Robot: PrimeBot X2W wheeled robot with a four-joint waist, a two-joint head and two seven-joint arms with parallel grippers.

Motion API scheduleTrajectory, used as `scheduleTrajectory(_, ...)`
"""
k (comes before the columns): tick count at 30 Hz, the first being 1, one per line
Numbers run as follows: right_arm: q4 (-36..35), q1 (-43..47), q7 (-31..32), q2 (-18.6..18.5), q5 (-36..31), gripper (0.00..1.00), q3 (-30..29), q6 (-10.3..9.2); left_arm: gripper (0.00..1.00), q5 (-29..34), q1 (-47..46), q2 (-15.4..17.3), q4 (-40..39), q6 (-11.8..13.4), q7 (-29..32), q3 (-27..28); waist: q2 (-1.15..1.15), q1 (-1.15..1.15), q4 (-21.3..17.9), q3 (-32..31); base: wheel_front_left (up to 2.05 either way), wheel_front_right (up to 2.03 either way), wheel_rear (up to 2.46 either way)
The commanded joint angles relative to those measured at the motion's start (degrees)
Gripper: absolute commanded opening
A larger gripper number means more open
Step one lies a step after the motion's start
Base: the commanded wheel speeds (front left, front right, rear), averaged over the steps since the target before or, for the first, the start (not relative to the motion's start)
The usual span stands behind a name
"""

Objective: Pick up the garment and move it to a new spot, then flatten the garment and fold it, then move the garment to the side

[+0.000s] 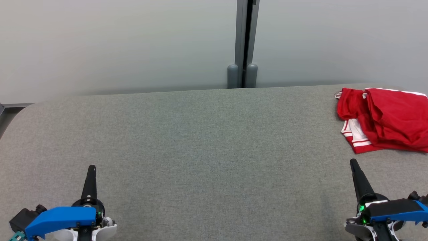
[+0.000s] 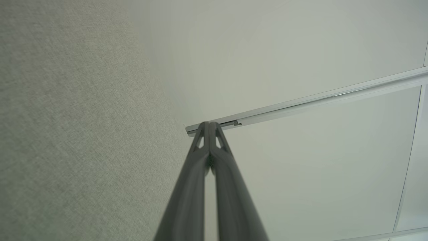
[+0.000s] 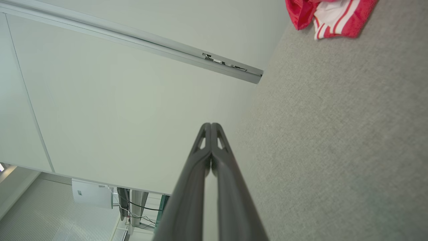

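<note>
The garment (image 1: 388, 118) is red with white stripes at its hem. It lies folded and a little rumpled at the far right of the grey table (image 1: 200, 140), running off the right edge of the head view. A corner of the garment (image 3: 331, 15) also shows at the top of the right wrist view. My right gripper (image 1: 352, 163) is shut and empty at the lower right, a short way in front of the garment and apart from it. My left gripper (image 1: 92, 167) is shut and empty at the lower left. In the wrist views the left gripper (image 2: 209, 124) and right gripper (image 3: 211, 125) show their fingertips pressed together.
A pale partition wall (image 1: 117, 43) with a grey vertical post (image 1: 244, 43) stands behind the table's far edge. The table's left corner is rounded (image 1: 20, 113). Grey felt stretches across the middle and left of the table.
</note>
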Motion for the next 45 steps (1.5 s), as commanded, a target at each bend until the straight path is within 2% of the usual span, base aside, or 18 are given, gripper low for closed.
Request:
scheduleTrajectory(1, -0.4, -1.4, 0.4, -0.2, 1.7, 0.00, -0.2, 0.03, 0.00, -1.5, -1.1, 0.2, -0.2, -0.5, 0.4, 0.4, 0.00, 0.00, 0.0, 0.0, 0.00, 0.00, 0.00)
scheduleTrajectory(38, -0.1, -2.0, 3.4, -0.2, 17.7, 0.00, -1.1, 0.04, 0.00, -17.6, -3.1, 0.1, 0.2, -1.5, 4.5, 1.1, 0.00, 0.00, 0.7, 0.2, 0.00, 0.00, 0.00)
scheduleTrajectory(45, 0.0, -2.0, 3.5, -0.2, 17.8, 0.00, -1.1, 0.04, 0.00, -17.7, -3.0, 0.1, 0.2, -1.5, 4.6, 1.1, 0.00, 0.00, 0.7, 0.2, 0.00, 0.00, 0.00)
